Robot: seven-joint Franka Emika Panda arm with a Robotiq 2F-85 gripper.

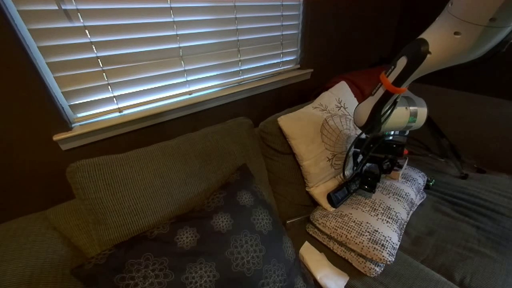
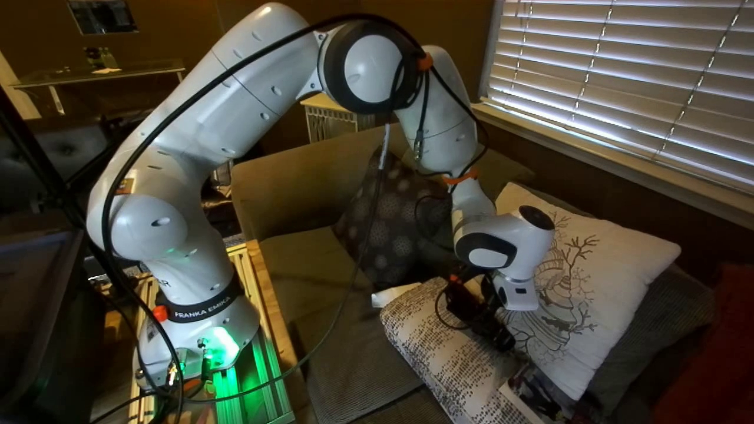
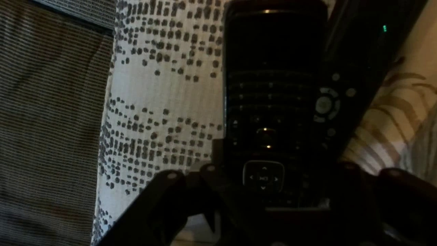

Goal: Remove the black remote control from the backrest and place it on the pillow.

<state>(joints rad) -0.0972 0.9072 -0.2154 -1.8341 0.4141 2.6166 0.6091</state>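
Observation:
The black remote control (image 3: pixel 273 48) lies lengthwise between my fingers in the wrist view. My gripper (image 3: pixel 283 165) looks shut on its near end, though the right finger is very dark. A slim dark remote with pale grey buttons (image 3: pixel 362 54) is partly hidden behind it, to the right. In an exterior view a dark remote end (image 1: pixel 339 196) sticks out from the gripper (image 1: pixel 365 185); I cannot tell which remote. The gripper is low over the pale, dark-speckled pillow (image 1: pixel 360 216), beside the shell-print pillow (image 1: pixel 316 148). The olive-brown backrest (image 1: pixel 172 168) stands behind.
The dark flower-patterned cushion (image 1: pixel 224 236) leans on the sofa beside the speckled pillow. A white paper piece (image 1: pixel 323 267) lies between them. A printed picture or magazine (image 2: pixel 542 388) lies by the shell-print pillow (image 2: pixel 624 253). A loose cable (image 2: pixel 353 282) hangs from the arm.

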